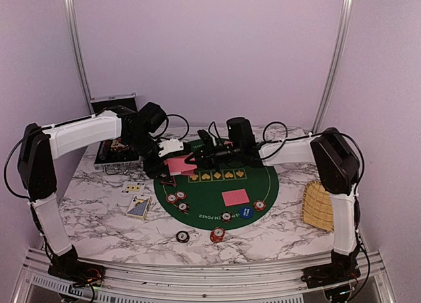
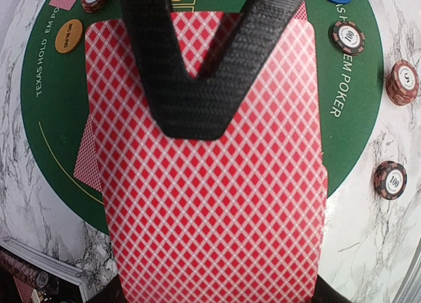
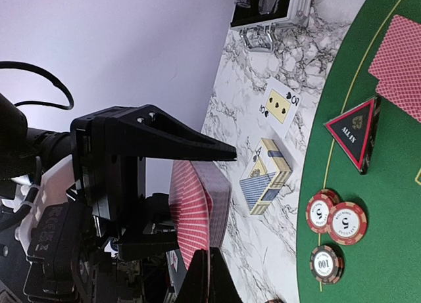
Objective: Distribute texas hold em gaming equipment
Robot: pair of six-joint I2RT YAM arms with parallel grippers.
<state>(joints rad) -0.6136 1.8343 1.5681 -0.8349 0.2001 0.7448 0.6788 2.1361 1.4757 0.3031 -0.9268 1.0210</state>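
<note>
Black left gripper (image 2: 191, 109) clamps the stack of red-backed playing cards (image 2: 217, 217) flat above the left rim of the round green felt mat (image 1: 271, 185). Right gripper (image 3: 207, 280) sits at the stack's edge, fully closed; lifting one card calls for a shallow pinch.

My tally, kind by kind.
I count eight poker chips (image 1: 226, 217), some perhaps stacked: seven from above, one more beside the one orange button (image 2: 68, 35). One blue disc (image 1: 246, 212), one triangular marker (image 3: 355, 133), one stack of red-backed cards (image 2: 217, 217), four loose red-backed cards (image 1: 235, 197), one face-up card (image 3: 281, 106), one card box (image 3: 266, 181), one case (image 1: 113, 104), one wicker tray (image 1: 318, 206).
</note>
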